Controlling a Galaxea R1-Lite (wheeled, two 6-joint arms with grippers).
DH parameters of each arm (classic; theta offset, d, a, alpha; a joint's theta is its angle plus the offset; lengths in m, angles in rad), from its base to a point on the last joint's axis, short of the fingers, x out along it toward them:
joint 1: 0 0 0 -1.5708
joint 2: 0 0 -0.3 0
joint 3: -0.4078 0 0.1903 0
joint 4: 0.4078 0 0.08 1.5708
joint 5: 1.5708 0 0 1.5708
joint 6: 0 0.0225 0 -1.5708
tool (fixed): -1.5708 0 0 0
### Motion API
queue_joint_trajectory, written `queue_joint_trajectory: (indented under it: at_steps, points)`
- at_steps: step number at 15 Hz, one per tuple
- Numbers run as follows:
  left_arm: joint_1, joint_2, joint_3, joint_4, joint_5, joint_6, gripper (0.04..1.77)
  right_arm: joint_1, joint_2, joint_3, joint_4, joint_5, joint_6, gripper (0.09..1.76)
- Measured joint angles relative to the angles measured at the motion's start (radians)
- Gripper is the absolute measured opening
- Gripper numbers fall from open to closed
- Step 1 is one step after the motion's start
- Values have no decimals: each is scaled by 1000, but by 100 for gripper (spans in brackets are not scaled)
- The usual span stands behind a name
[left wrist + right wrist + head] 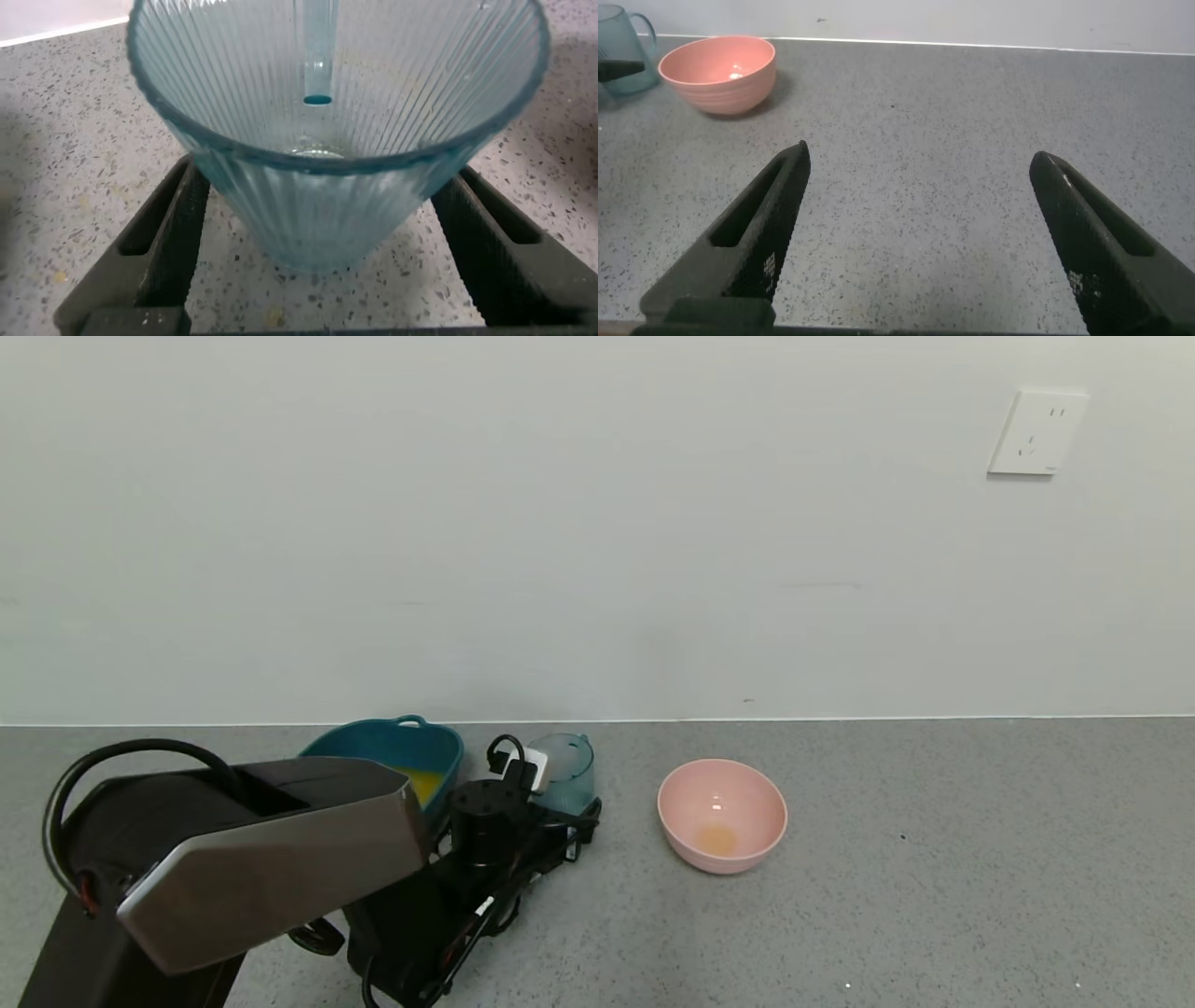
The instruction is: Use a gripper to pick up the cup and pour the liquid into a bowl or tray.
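The left arm (261,859) hides part of the teal basin (373,747).

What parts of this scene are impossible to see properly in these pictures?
- Head view: the left arm hides the near side of the teal basin and the lower cup.
- Left wrist view: the cup's rim is cut off at the edge; whether the left gripper jaws touch it is unclear.
- Right gripper: absent from the head view.

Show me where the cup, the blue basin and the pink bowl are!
cup (327,187): left wrist view, on its ribbed front wall.
blue basin (373,744): head view, on its inner back wall above the orange juice.
pink bowl (747,803): head view, on its inner wall near the rim.
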Motion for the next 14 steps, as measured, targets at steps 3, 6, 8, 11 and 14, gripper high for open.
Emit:
queue_joint_trajectory:
  at_steps: [3,6,8,11,14]
  points:
    - [1,-77,12,124,0,-2,164,0,0,0,0,0,0,171]
    - [0,-172,39,208,1,-1,166,0,0,0,0,1,1,171]
    - [0,-249,66,272,3,-1,167,0,0,0,0,0,0,171]
    - [-1,-411,110,412,5,0,169,0,0,0,0,0,0,171]
    - [0,-626,148,568,20,0,169,0,0,0,0,0,0,171]
